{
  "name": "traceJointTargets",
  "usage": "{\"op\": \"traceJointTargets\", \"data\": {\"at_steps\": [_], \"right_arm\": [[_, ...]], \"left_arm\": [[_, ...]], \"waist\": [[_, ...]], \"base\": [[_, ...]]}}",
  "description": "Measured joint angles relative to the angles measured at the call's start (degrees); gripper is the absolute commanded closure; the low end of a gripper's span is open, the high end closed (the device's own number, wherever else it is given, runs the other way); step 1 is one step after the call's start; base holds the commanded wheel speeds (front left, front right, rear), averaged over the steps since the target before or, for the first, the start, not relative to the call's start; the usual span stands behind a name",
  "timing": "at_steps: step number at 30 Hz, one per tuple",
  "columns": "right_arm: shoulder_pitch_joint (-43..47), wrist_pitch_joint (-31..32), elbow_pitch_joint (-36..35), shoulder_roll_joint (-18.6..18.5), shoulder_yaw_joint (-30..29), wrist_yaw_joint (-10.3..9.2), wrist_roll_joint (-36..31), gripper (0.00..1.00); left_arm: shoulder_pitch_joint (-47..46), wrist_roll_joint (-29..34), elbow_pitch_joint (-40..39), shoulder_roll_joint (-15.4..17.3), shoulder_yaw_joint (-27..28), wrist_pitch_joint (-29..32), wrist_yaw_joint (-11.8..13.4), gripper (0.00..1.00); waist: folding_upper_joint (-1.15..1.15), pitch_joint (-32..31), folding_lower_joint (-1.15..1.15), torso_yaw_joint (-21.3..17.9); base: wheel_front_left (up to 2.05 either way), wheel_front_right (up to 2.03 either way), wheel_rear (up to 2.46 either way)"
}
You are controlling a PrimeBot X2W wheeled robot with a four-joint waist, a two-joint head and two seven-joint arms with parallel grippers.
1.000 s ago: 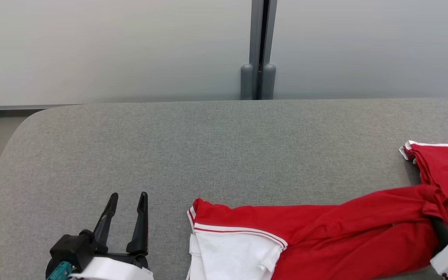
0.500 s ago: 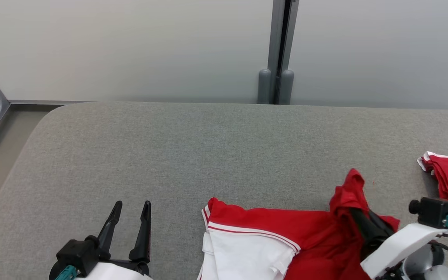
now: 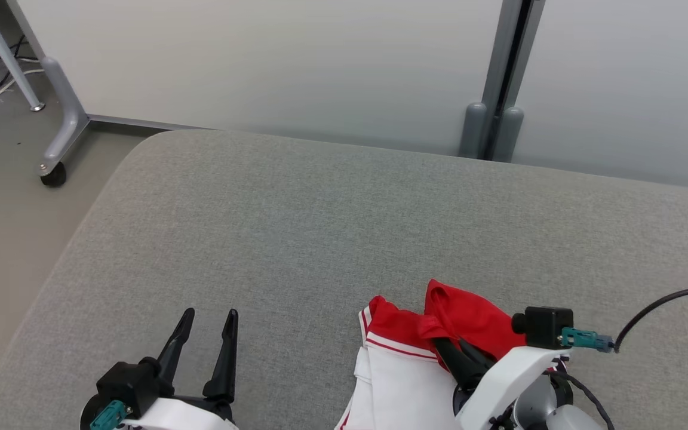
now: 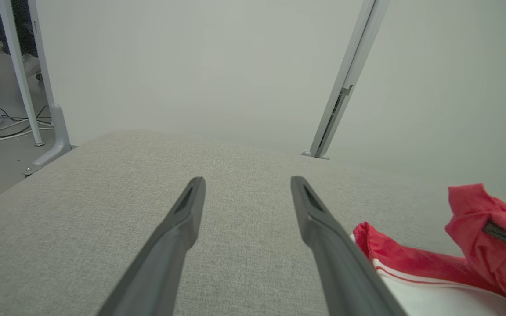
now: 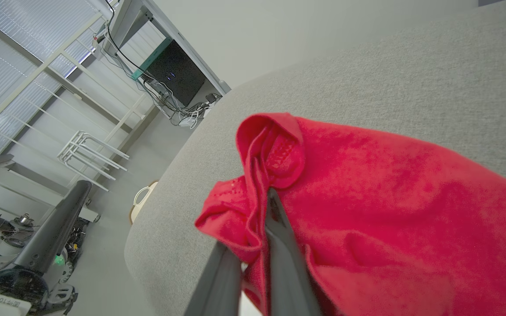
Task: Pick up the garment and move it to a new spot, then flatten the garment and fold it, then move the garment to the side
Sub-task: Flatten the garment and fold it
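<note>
Right gripper is clamped on a bunched red fold of the red-and-white garment, which lies at the near edge of the grey padded table. Left gripper is spread and empty, near the garment. Step in hand: folding. Next move probably requires releasing the garment and flattening it.

A grey padded surface with a rounded corner; a red and white garment lies bunched at lower centre-right.

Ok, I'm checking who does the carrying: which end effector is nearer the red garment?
Right. The right end effector is shut on the red garment; the left end effector, open, is apart from it, to its left.
</note>
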Motion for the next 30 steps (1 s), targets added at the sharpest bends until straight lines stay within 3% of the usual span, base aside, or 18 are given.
{"op": "traceJointTargets", "data": {"at_steps": [6,14,15,16,17,19,20,21,22,23,24,30], "right_arm": [[-1.6,-0.6,3.9,1.5,3.8,0.00,1.3,1.00],[-5.8,-3.1,9.9,2.9,8.5,0.00,4.5,1.00],[-6.2,-3.3,10.7,2.9,9.2,0.00,4.8,0.93],[-6.6,-3.6,11.6,3.1,9.9,0.00,5.1,0.75],[-6.9,-3.7,12.1,3.3,10.4,0.00,5.6,0.70],[-7.7,-4.3,13.1,3.5,11.7,0.00,6.8,0.85],[-8.1,-4.7,13.6,3.7,12.3,0.00,7.4,0.85],[-8.5,-5.1,14.0,3.8,13.0,0.00,7.9,0.80],[-8.8,-5.3,14.6,3.8,13.8,0.00,8.3,0.65],[-9.1,-5.6,15.2,4.0,14.5,0.00,8.8,0.29],[-9.4,-6.0,15.7,4.1,15.0,0.00,9.1,0.00],[-10.9,-9.0,15.3,3.6,17.0,0.00,11.3,0.00]], "left_arm": [[-0.1,0.0,0.7,0.0,0.2,0.0,-0.2,0.00],[-1.3,0.5,1.2,-0.2,0.5,0.0,-0.4,0.00],[-1.3,0.5,1.4,-0.3,0.5,0.0,-0.5,0.00],[-1.4,0.5,1.5,-0.4,0.4,0.0,-0.5,0.00],[-1.4,0.5,1.6,-0.4,0.5,0.0,-0.5,0.00],[-1.6,0.7,1.7,-0.5,0.5,0.0,-0.5,0.00],[-1.6,0.8,1.7,-0.5,0.5,0.0,-0.4,0.00],[-1.6,0.8,1.9,-0.6,0.5,0.0,-0.4,0.00],[-1.6,0.8,2.0,-0.6,0.5,0.0,-0.4,0.00],[-1.6,0.8,2.1,-0.6,0.5,0.0,-0.5,0.00],[-1.6,0.8,2.3,-0.6,0.5,0.0,-0.5,0.00],[-1.6,0.8,2.6,-0.6,0.7,0.0,-0.5,0.00]], "waist": [[0.00,0.7,0.00,2.2],[0.00,1.8,0.00,1.9],[0.00,1.9,0.00,1.7],[0.00,1.9,0.00,1.6],[0.00,1.9,0.00,1.4],[0.00,1.8,0.00,1.0],[0.00,1.8,0.00,0.8],[0.00,1.7,0.00,0.6],[0.00,1.6,0.00,0.4],[0.00,1.5,0.00,0.2],[0.00,1.3,0.00,0.1],[0.00,0.2,0.00,-0.7]], "base": [[0.00,0.00,0.00],[0.00,0.00,0.00],[0.00,0.00,0.00],[0.00,0.00,0.00],[0.00,0.00,0.00],[0.00,0.00,0.00],[0.00,0.00,0.00],[0.00,0.00,0.00],[0.00,0.00,0.00],[0.00,0.00,0.00],[0.00,0.00,0.00],[0.00,0.00,0.00]]}}
